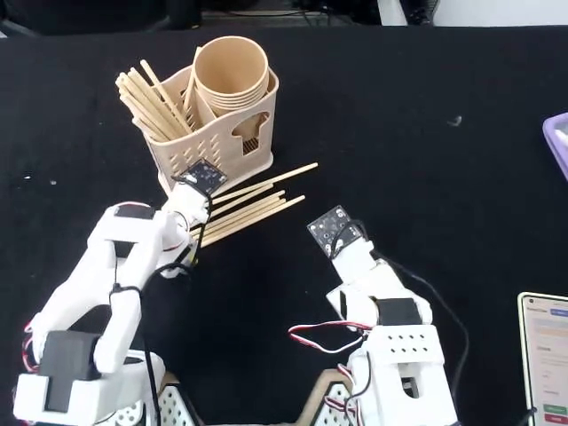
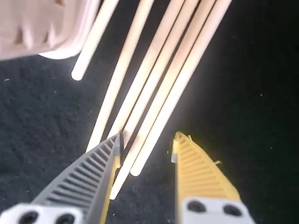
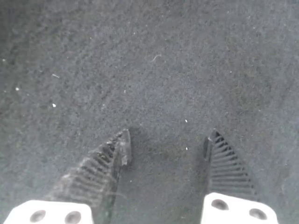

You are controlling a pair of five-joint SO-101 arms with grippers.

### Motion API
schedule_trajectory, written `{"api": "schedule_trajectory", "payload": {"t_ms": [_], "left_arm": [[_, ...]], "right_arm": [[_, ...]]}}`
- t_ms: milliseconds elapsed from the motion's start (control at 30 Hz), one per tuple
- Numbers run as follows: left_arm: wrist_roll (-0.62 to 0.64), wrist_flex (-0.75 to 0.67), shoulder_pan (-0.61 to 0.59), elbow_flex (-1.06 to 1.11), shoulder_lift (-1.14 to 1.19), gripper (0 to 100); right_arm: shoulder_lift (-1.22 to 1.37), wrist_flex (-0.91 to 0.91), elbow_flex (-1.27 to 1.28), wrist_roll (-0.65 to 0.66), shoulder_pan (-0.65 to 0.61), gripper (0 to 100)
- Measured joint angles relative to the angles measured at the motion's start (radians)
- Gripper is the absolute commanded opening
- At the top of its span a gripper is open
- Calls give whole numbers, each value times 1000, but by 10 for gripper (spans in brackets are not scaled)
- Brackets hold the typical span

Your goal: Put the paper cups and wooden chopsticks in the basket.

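Beside the front wall of the basket (image 1: 222,146), a loose bundle of wooden chopsticks (image 1: 262,200) lies flat on the black table (image 1: 426,177); more chopsticks (image 1: 151,99) stand in one compartment of the basket and a stack of paper cups (image 1: 231,71) sits in the other. The loose sticks look light, stiff and smooth, so they would likely roll or splay apart under an uneven squeeze, and lying thin and flat they offer little to get under. Taking them near the close ends, where they converge, seems the best way to gather several at once, though a hold that far from the middle may let them droop or swing. The left arm (image 1: 124,257) is stretched forward with its wrist tipped down, and the left gripper (image 2: 148,140) sits over exactly those ends, jaws released and straddling some of the stick tips, with at least one lying outside the gap. The right arm (image 1: 377,302) is folded nearer its base, and the right gripper (image 3: 169,135) hangs low over bare table, apart from the sticks, jaws likewise spread and holding nothing
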Motion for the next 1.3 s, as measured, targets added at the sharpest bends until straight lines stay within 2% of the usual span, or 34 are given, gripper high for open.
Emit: {"api": "schedule_trajectory", "payload": {"t_ms": [200,767,1300], "left_arm": [[-71,29,5,23,-31,177],[-52,48,8,-32,-38,177],[-49,26,5,-120,140,177]], "right_arm": [[0,0,0,0,0,254],[0,0,0,0,0,254],[0,0,0,0,0,254]]}}
